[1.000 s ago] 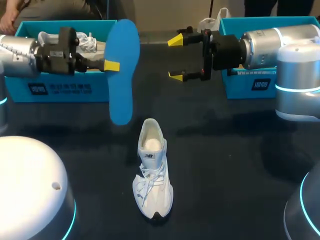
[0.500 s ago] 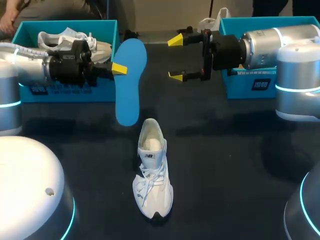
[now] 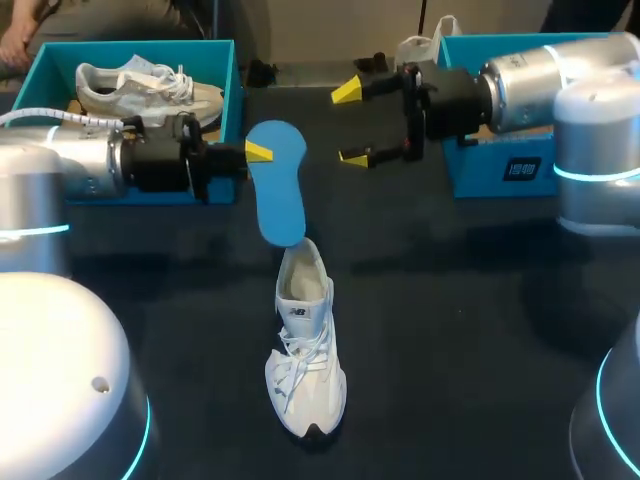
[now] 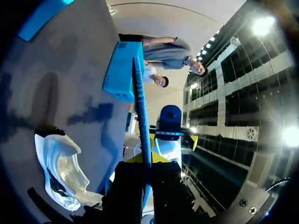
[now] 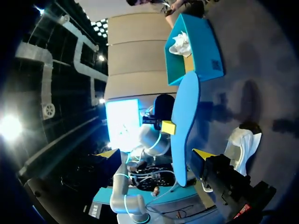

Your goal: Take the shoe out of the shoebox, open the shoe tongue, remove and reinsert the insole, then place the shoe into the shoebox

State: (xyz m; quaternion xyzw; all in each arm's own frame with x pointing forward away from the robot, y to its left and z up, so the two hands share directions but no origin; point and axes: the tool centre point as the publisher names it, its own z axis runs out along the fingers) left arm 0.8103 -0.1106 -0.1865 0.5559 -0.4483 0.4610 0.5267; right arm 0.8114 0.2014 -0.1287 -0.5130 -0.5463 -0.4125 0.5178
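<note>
Left hand [image 3: 255,152], centre-left of the head view, is clenched on the blue insole [image 3: 280,195] near its upper end; in the left wrist view the insole runs edge-on out from between the two fingers. The insole hangs above the tabletop [image 3: 450,300], tilted; its lower end lies at the heel opening of the white shoe [image 3: 305,340]; contact between the two cannot be determined. The shoe stands upright at lower centre of the frame, laced, toe toward the bottom edge, outside either box. Right hand [image 3: 350,125], upper centre-right, is released, fingers spread wide and empty, raised above the tabletop; in the right wrist view the insole stands ahead of it, apart from both fingertips. Blue shoebox [image 3: 228,70] at upper left holds a second white shoe [image 3: 150,85]; second blue shoebox [image 3: 480,170] sits at upper right behind the right arm.
</note>
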